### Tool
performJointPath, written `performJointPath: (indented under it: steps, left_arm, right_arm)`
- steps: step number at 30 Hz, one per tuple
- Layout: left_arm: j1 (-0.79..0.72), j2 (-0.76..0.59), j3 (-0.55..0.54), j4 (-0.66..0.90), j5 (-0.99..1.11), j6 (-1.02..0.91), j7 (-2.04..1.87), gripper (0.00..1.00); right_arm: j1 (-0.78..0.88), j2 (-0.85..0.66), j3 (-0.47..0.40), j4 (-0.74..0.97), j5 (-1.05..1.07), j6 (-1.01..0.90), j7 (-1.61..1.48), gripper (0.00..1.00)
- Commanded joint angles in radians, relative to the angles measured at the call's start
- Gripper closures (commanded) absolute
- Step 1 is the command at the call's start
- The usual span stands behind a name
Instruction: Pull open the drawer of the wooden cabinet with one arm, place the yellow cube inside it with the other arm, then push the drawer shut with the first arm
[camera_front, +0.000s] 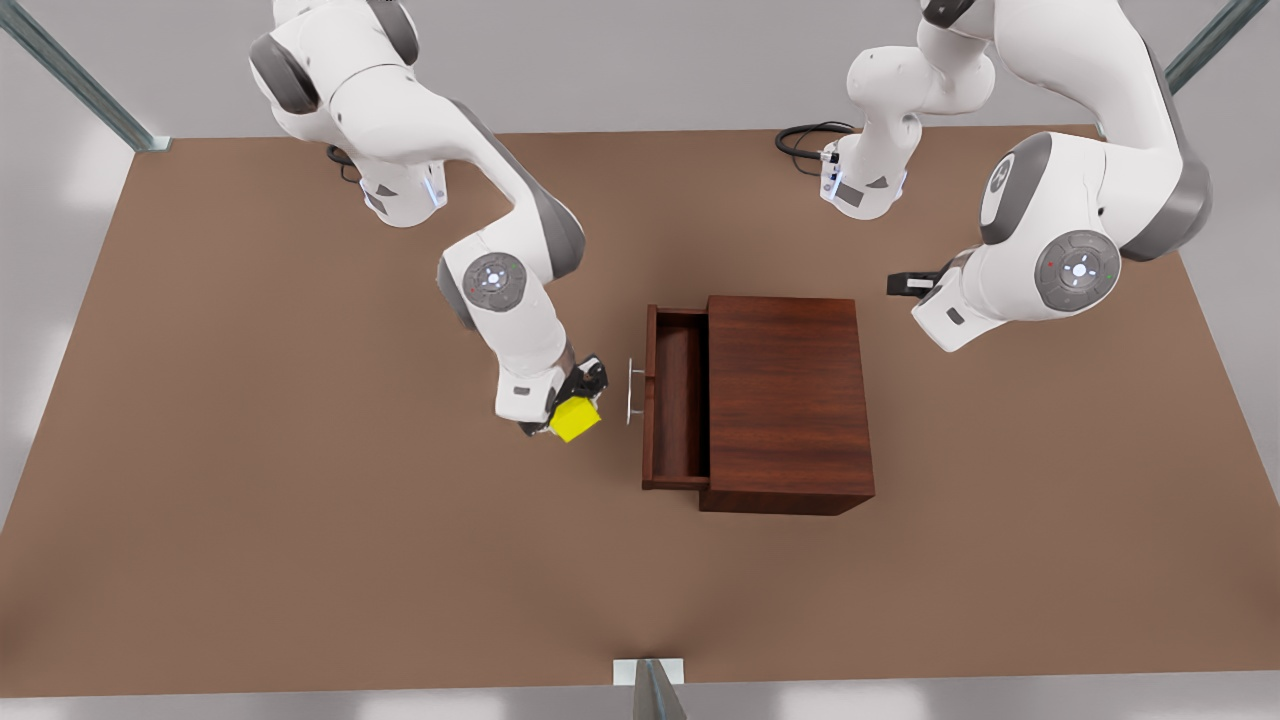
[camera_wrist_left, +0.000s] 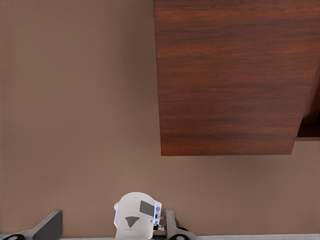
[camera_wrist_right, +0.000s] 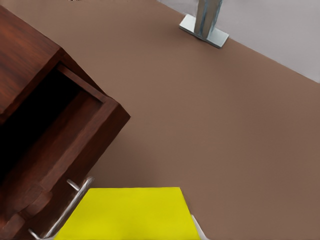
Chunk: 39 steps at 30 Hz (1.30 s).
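The drawer (camera_front: 678, 410) stands pulled out of the wooden cabinet (camera_front: 786, 400) toward the front view's left, its tray empty and its silver bar handle (camera_front: 633, 391) facing the cube-carrying arm. The right pincer (camera_front: 572, 412) is clenched on the yellow cube (camera_front: 575, 419), held above the tabletop (camera_front: 250, 480) just beside the handle, not yet over the tray; the right wrist view shows the cube (camera_wrist_right: 127, 214) near the handle (camera_wrist_right: 65, 215) and the drawer's front corner (camera_wrist_right: 95, 125). The left pincer (camera_front: 905, 284) waits on the front view's right, beyond the cabinet's rear, looking down on the cabinet top (camera_wrist_left: 230, 75); it is released and holds nothing.

The step in hand is carrying the cube into the drawer. To do it well, I judge the cube should be kept high enough to pass over the handle and front panel, centred over the tray, lowered inside, and only then let go. Clipping the handle could nudge the drawer shut
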Motion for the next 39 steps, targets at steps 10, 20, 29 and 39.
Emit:
performJointPath:
  steps: [10, 20, 29, 39]
  left_arm:
    - [0.000, -0.002, 0.000, 0.000, 0.003, -0.004, 0.006, 0.00]
    - [0.008, 0.004, 0.000, 0.000, 0.010, 0.000, 0.007, 0.00]
    - [0.008, 0.004, 0.001, 0.000, 0.010, -0.002, 0.009, 0.00]
    - [-0.153, 0.070, -0.011, 0.062, -0.044, 0.023, -0.416, 0.79]
  right_arm:
    - [0.008, 0.117, 0.124, 0.079, 0.039, 0.138, -1.030, 0.72]
    - [0.037, 0.204, 0.151, 0.132, 0.044, 0.185, -1.018, 0.72]
    - [0.038, 0.227, 0.151, 0.121, 0.071, 0.198, -1.010, 0.00]
    - [-0.365, 0.135, 0.144, 0.110, 0.242, -0.365, -0.745, 0.00]
